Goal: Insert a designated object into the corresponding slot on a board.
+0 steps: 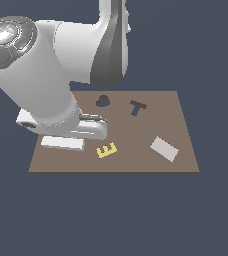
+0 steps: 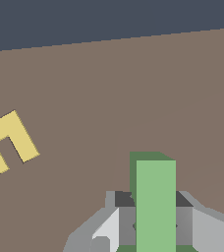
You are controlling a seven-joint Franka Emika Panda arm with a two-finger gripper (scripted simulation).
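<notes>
Fingers (image 2: 119,229) clamp green T (image 2: 155,206) by its stem | T low-centre in wrist view, over board (image 1: 181,130) | slot (image 1: 137,107) upper right in exterior view | likely light, stiff, slippery

Plain dark slate-blue ground (image 1: 114,215), flat even light

Green T (image 2: 155,206) seen only in wrist view, upright btwn gripper (image 2: 155,224) fingers, above brown board (image 1: 181,130), dark T slot (image 1: 137,107) near board's far edge, toward exterior view's right, empty
</notes>
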